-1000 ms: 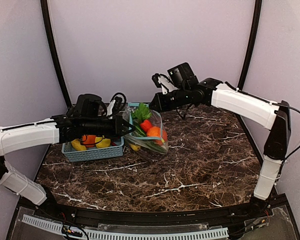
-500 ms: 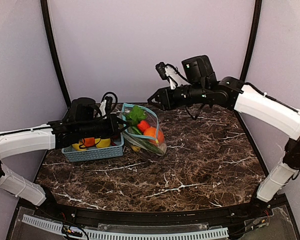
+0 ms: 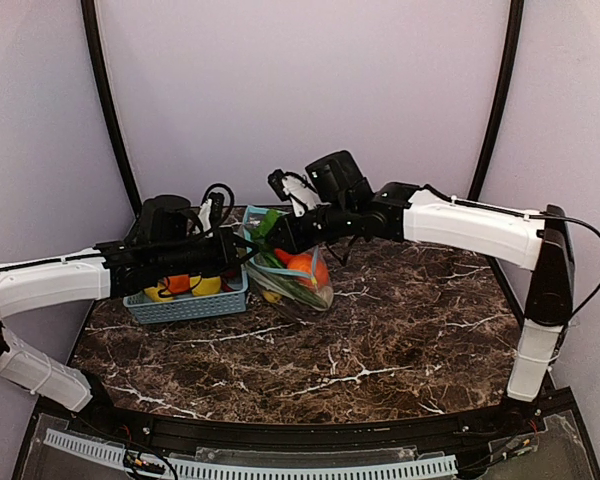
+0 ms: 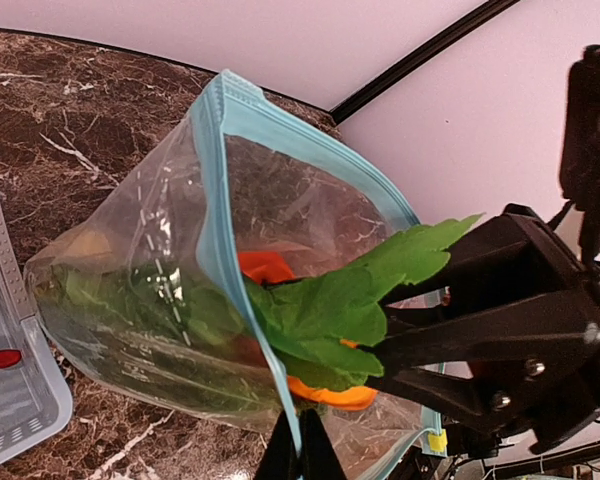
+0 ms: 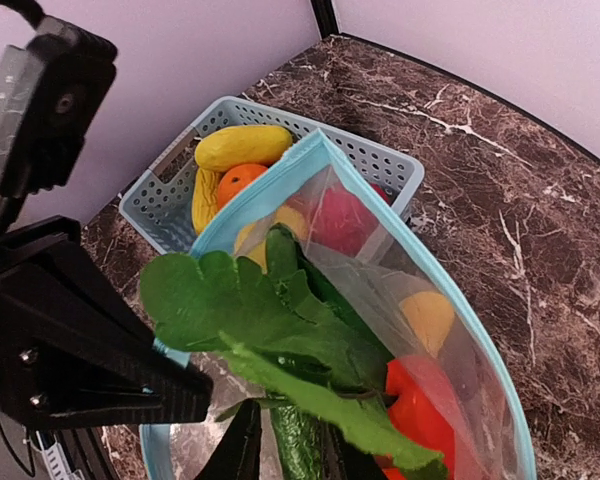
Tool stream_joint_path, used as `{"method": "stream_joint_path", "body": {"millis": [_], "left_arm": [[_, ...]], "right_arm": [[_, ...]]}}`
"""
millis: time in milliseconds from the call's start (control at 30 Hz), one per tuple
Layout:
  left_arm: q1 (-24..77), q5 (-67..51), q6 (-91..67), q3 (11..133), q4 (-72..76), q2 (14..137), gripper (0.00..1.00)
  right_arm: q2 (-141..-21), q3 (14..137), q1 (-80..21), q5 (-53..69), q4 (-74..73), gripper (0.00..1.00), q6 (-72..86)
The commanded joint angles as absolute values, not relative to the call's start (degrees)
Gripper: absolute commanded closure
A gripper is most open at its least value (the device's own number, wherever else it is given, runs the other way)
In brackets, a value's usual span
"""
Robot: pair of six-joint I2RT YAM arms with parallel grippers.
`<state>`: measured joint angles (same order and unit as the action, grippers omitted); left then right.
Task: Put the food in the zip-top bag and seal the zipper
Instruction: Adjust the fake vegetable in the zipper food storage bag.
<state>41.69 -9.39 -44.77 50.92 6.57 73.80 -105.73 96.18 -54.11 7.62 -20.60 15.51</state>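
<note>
right pincer (image 3: 278, 240), back down at the clear crinkly bag's (image 3: 305, 287) mouth, straddles the green-leafed cabbage (image 5: 240, 300), grip unclear; left pincer (image 4: 300, 455) pinches the teal zipper strip (image 4: 208, 200); loading continues.

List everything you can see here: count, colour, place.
table: one, dark marble, under everything
basket: one, teal lattice, left side of the table
basket food: at least three, yellow and orange, in the basket
bag: one, clear, beside the basket, mouth open
zipper: one, teal, along the bag mouth, unsealed
cabbage: one, green, leaves sticking out of the bag mouth
cucumber: one, dark green, under the cabbage leaves
red piece: one, red, in the bag
yellow piece: one, yellow, in the bag
arms: two, white and black, reaching in from each side
left gripper: black, shut on the bag's zipper edge
right gripper: black, at the bag mouth, fingers astride green food, grip unclear
</note>
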Motion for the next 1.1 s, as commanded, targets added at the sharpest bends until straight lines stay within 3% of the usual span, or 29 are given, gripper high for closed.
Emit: {"method": "stream_joint_path", "body": {"millis": [0, 400, 800, 1067], "left_arm": [[41.9, -9.6, -45.1, 50.2, 7.9, 71.1, 0.99], [41.9, -9.8, -45.0, 50.2, 7.8, 70.7, 0.99], [41.9, -9.9, -42.1, 53.1, 9.5, 72.2, 0.99], [41.0, -5.6, -40.9, 54.3, 7.6, 73.7, 0.99]], "right_arm": [[-108.5, 100.5, -54.2, 3.6, -18.8, 0.8, 15.5], [-119.3, 105.8, -54.2, -6.4, -22.4, 0.84, 13.5], [-124.3, 107.3, -54.3, -6.9, -25.1, 0.86, 11.4], [-119.6, 105.5, -54.5, -2.5, -26.3, 0.77, 10.1]]}}
